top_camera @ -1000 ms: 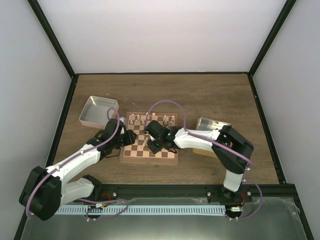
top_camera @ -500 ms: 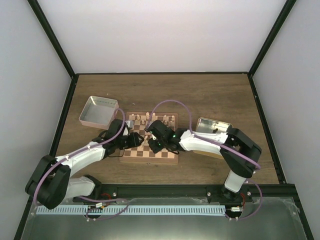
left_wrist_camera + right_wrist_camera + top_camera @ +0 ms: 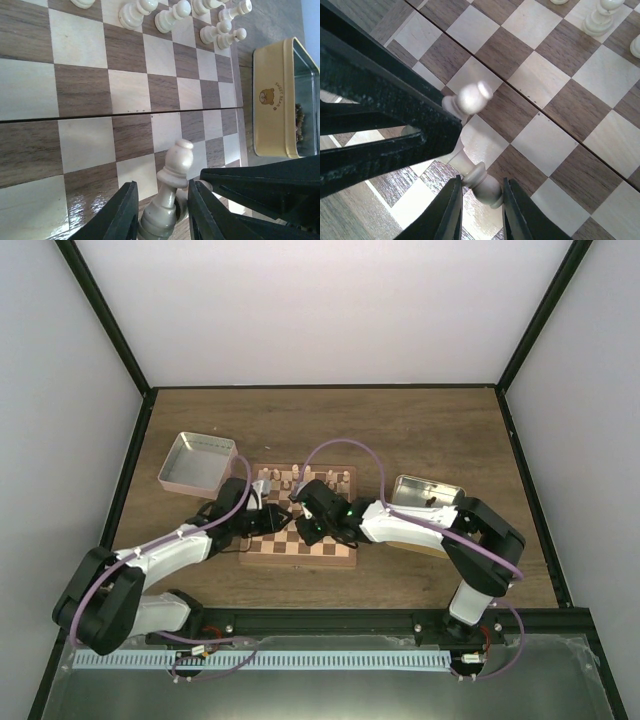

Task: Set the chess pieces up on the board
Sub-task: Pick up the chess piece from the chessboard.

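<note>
Now nose to nose over the near-left squares, both arms meet, only the left having edged inward during the last second. Of the two, the left tool (image 3: 162,186) has narrowed onto a tilted pale chessman (image 3: 172,175) and pinches its lower body. The right tool (image 3: 481,179) is pressed around a turned cream head (image 3: 487,192); whether that is the same man I cannot tell. Beneath them the board (image 3: 130,90) carries standing pieces (image 3: 172,15) only along its far rows. This looks like a hand-over or re-grip, with no square gained yet.
</note>
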Controlling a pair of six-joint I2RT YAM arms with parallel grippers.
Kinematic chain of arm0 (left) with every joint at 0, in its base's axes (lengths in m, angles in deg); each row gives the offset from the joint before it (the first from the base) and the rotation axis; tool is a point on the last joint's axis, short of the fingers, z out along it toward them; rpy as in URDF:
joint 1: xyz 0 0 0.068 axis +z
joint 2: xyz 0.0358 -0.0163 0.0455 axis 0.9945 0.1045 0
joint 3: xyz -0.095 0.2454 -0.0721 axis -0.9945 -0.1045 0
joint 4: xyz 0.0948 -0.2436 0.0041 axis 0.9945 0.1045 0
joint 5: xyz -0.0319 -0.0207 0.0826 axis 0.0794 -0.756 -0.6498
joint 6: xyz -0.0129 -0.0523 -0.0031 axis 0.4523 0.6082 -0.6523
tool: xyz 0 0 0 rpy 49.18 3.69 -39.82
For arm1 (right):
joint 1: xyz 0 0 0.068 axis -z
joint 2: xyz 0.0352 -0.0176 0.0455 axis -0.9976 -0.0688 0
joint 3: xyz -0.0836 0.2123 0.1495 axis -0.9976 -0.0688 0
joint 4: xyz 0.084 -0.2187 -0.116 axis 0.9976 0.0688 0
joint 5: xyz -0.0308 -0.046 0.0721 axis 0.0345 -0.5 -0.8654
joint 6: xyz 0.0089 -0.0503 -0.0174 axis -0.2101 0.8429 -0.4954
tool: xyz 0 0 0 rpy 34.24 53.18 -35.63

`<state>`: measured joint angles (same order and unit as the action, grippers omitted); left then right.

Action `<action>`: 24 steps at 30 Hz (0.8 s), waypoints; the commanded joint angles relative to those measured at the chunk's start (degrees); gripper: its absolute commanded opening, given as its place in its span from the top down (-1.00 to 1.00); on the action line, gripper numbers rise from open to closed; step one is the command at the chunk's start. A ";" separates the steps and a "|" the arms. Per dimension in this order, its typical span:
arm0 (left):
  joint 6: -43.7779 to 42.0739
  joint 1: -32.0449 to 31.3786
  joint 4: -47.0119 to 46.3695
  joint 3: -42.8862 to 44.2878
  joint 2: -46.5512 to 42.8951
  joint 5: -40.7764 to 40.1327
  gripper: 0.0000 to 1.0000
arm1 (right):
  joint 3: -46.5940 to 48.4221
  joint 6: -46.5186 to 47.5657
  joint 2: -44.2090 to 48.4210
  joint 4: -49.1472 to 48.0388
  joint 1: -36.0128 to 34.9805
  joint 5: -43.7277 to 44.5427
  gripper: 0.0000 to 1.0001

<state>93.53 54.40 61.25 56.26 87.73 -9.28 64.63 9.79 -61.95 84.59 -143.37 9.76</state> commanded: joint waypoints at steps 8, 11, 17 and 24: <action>-0.22 0.16 -2.73 -1.03 2.59 -2.76 0.71 | -0.43 -0.13 1.83 -1.17 -0.42 0.55 0.95; -0.82 0.19 -1.61 -1.03 3.40 -4.66 0.72 | -0.41 -0.34 1.96 -0.85 -0.42 1.32 0.95; -1.43 0.21 -0.97 -0.85 3.79 -5.18 0.72 | -0.23 -0.26 1.68 -0.33 -0.41 1.65 0.92; 0.07 0.21 0.03 0.03 3.02 -2.97 0.74 | 0.74 0.22 -0.26 -1.77 -0.42 -3.04 0.39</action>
<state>93.03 54.49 60.16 55.71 91.11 -13.52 64.41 9.71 -61.73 84.33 -143.42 9.34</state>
